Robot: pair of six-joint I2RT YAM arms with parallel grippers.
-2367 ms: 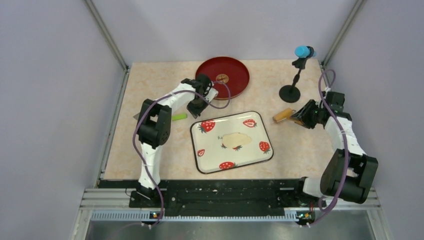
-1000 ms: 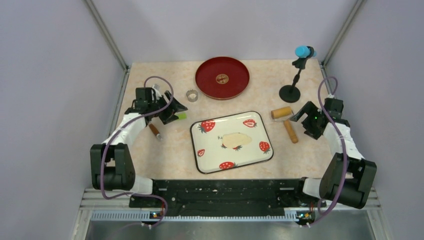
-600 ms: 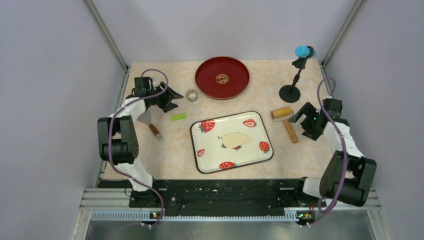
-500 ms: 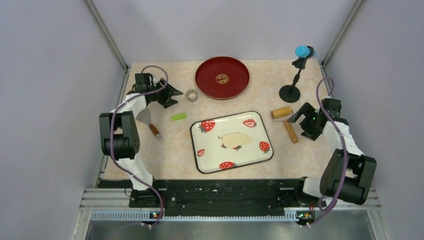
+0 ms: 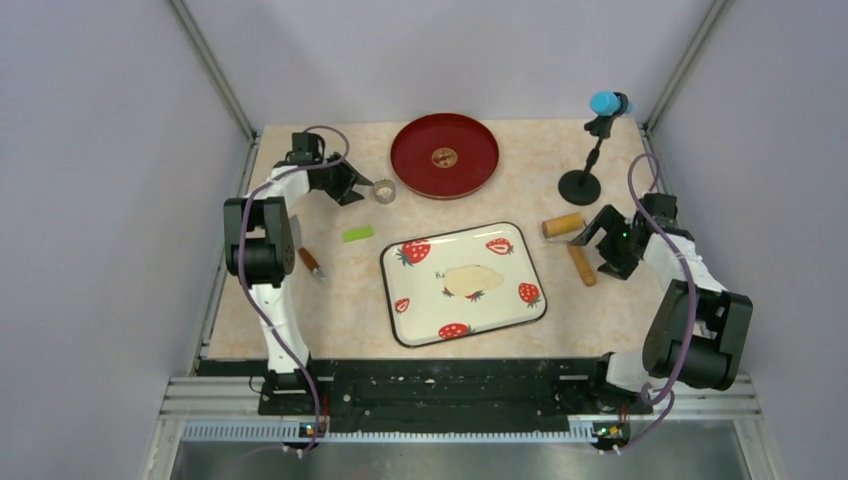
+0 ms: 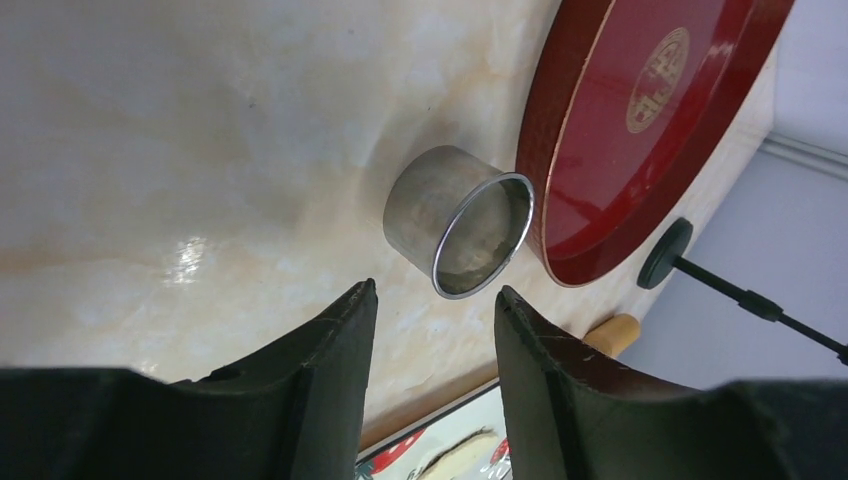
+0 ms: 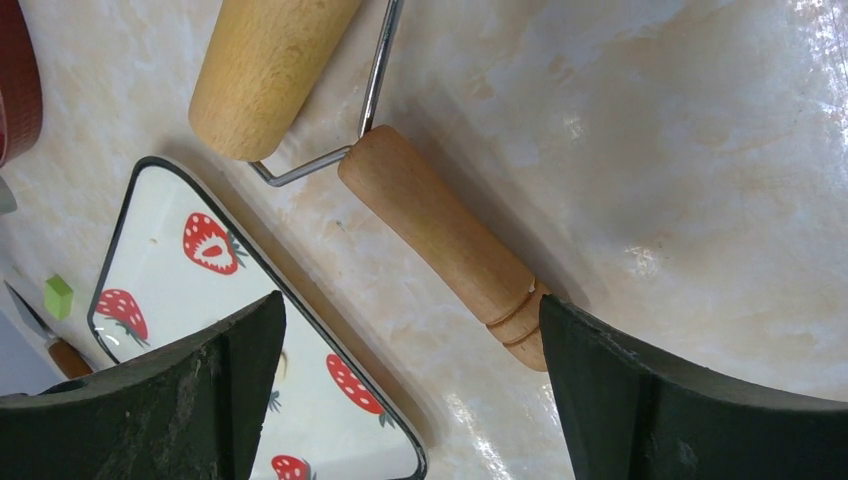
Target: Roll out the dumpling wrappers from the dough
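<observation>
While left claw [image 6: 432,290] faces ring [image 6: 458,232], dough [image 5: 472,278] well apart.

place: robot lab cell | signs: grey panel walls [image 5: 100,200]; aluminium frame posts [image 5: 210,65]; arms [image 5: 272,310] bolted to rail [image 5: 450,428]

Reaching to the far back on the left, elbow raised, with the left gripper [image 6: 432,300] tipped low, jaws partly parted and gripping nothing. Bent inward on the right, with the right gripper [image 5: 592,240] low, jaws spread wide, empty.
</observation>
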